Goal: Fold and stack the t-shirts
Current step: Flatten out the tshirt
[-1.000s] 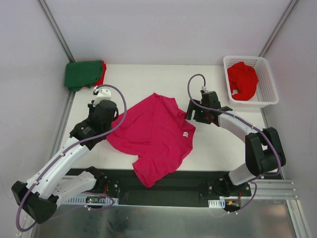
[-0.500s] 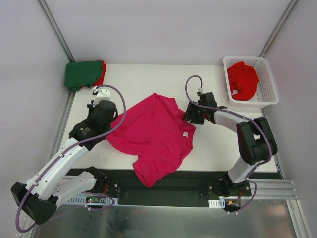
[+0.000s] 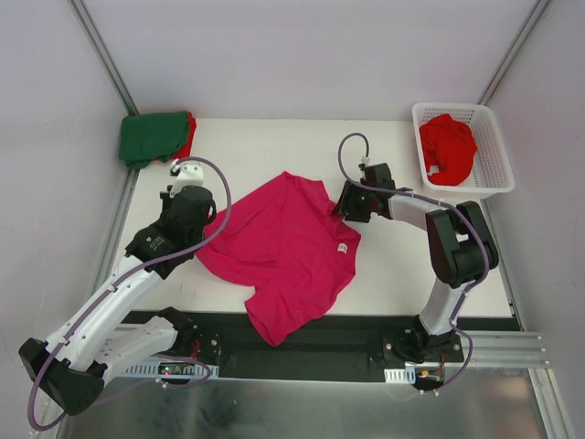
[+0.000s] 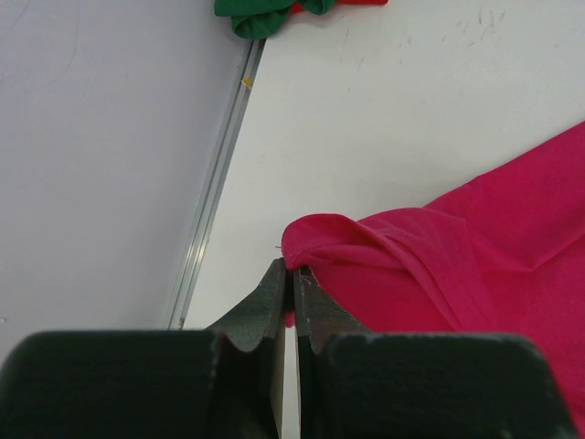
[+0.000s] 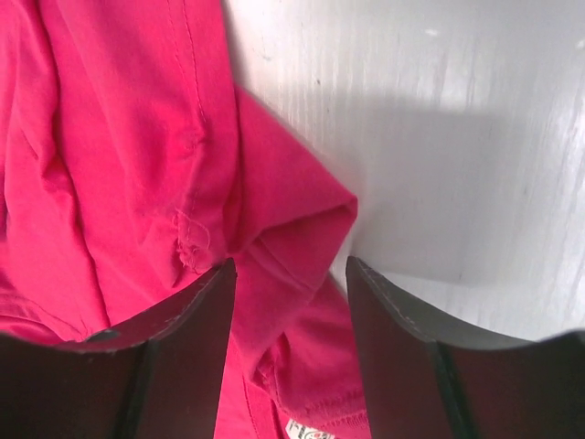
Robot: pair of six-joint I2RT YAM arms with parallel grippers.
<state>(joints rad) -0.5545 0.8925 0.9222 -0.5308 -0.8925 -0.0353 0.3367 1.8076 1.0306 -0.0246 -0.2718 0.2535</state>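
One basket (image 3: 494,163), white lattice, far right corner of the worktop (image 3: 402,265). It holds a crumpled red shirt (image 3: 448,148), nothing else visible in it. Folded green shirt (image 3: 151,135) sits at the far left corner with a red layer (image 3: 190,128) showing along its right side. Whether that layer lies under or beside it I cannot tell.

Pink shirt (image 3: 279,247) lies spread mid-worktop between the arms. Its long axis runs far to near with a slight tilt, and the near end hangs past the front edge over the black rail (image 3: 366,334). Small white label (image 3: 343,247) shows at its right edge. Which end is the collar I cannot tell.

Top view hides the left fingertips under the wrist; the left wrist view gives them. Left gripper (image 4: 292,274) is shut and empty, high over the table, a bunched fold of the pink shirt lying beyond the tips, with the green shirt far ahead by the wall. Right gripper (image 5: 288,265) has its jaws apart, straddling a folded flap at the shirt's far right side, cloth between the fingers, not pinched. Seam and loose threads show only in the right wrist view.
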